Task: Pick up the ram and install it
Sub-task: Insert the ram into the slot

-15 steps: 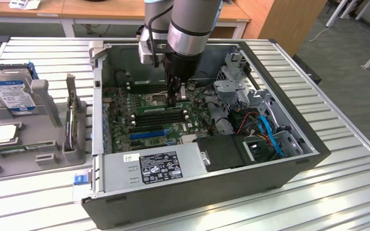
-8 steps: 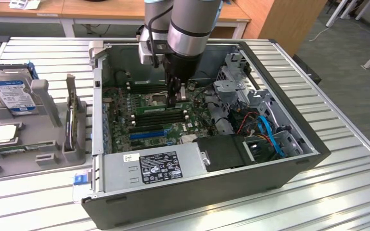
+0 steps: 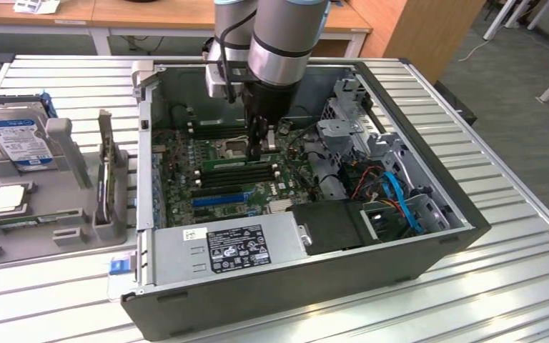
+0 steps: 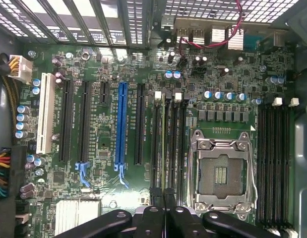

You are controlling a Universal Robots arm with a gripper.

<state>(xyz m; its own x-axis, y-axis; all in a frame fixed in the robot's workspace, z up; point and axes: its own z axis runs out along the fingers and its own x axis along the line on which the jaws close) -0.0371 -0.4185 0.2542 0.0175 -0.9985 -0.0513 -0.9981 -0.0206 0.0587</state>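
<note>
Lots of green and black inside this case

The motherboard point(image 4: 103, 163) is dark green, with one bright blue slot point(image 4: 122, 124), one white slot point(image 4: 44, 116) and the rest black. The ram point(image 4: 163, 139) shows a thin green edge and the gripper point(image 4: 164, 192) is black. The hard drive point(image 3: 17, 136) is silver with a blue label, and the table point(image 3: 503, 286) is ribbed silver.

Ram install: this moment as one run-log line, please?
gripper: shut on ram | ram: edge-on at memory slots beside empty CPU socket | seated: cannot tell
</note>
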